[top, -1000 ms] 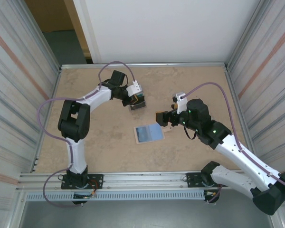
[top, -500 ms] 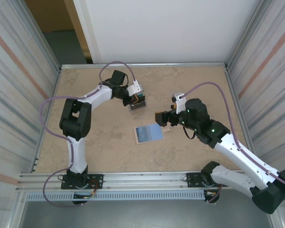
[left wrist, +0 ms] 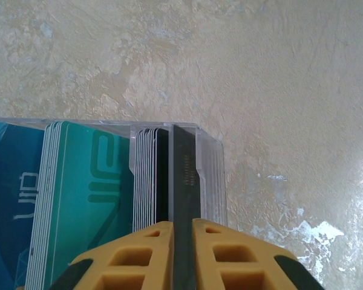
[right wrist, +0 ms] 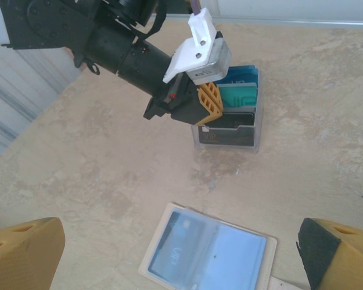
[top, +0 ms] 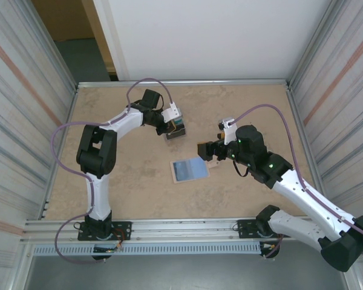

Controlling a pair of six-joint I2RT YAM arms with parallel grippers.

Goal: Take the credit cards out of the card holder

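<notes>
The card holder lies open and flat on the table, pale-blue lining up. One dark blue card shows under the lining on its left half. A clear stand holds other credit cards upright: a blue card, a teal card and a dark card. My left gripper reaches down into the stand, yellow jaws close on either side of the dark card. My right gripper hovers wide open over the card holder's right side, both fingertips apart and empty.
A small tan tab sticks out at the card holder's right edge. Corrugated metal walls flank the table on both sides. A rail runs along the near edge. Bare tabletop stretches left of the card holder.
The left arm's elbow has shifted slightly. Both grippers, the stand and the card holder stay where they were.
</notes>
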